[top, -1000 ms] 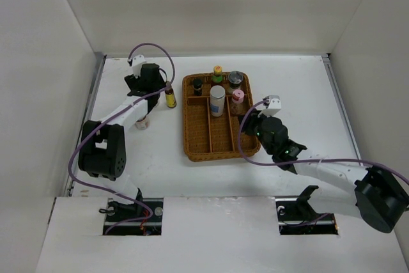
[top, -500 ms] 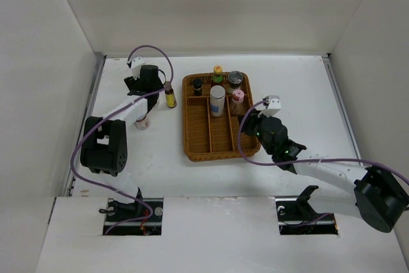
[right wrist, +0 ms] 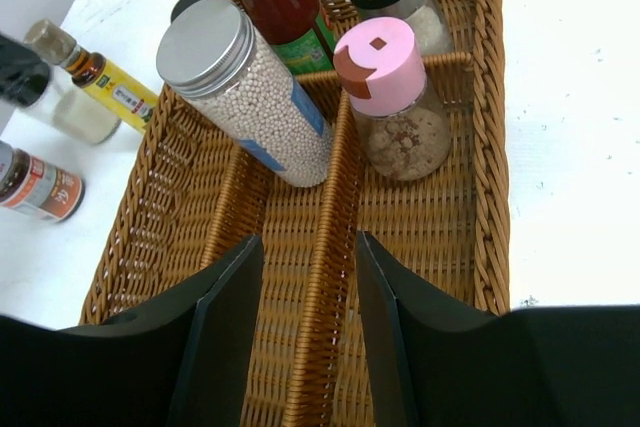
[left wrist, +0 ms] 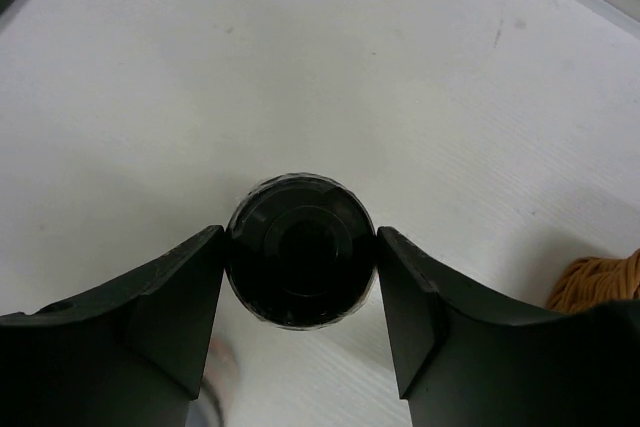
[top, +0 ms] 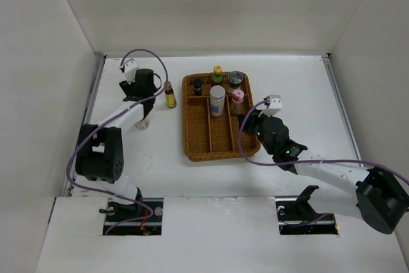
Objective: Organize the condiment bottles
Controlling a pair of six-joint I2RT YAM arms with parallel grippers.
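Left jaws gripped a black-capped bottle (left wrist: 300, 267) standing on the worktop (left wrist: 300, 67), left of the wicker tray (right wrist: 485, 147); right jaws stood open, empty, above a tray divider.

rough wicker tray (right wrist: 487, 147), metal jar lid (right wrist: 205, 42), plastic bottle cap (left wrist: 300, 262), matt table (left wrist: 300, 47)

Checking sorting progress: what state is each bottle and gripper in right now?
left gripper: closed on the black-capped bottle, which stands on the table.
right gripper: open, empty, above the wicker tray.
pink-capped jar: upright in tray, capped.
silver-lidded jar: upright in tray, capped.
green-labelled bottle: upright in tray.
amber bottle: upright on table, outside tray.
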